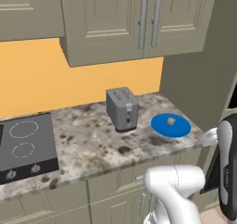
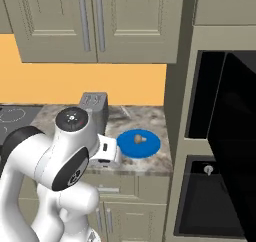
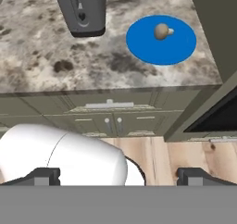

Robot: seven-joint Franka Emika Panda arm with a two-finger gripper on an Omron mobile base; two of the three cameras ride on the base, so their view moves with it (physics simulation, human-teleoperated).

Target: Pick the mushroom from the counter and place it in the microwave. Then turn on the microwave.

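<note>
A grey boxy toaster (image 3: pixel 82 9) stands beside the round blue plate (image 3: pixel 139 45) on the speckled counter (image 3: pixel 41 56). The tan mushroom (image 3: pixel 161 31) lies on the plate. The gripper (image 3: pixel 119 176) has its jaws wide apart, holding nothing.

Orange wall (image 1: pixel 55 75) behind beige upper cabinets (image 1: pixel 134 19); wooden floor (image 3: pixel 157 158) below.

No text, label, brand or number could be read. Faint dark marks ran along the robot arm (image 1: pixel 228 177) in the left base view, too blurred to make out. The toaster (image 3: pixel 83 8) front carried only a plain lever slot and a small round knob, with no lettering.
</note>
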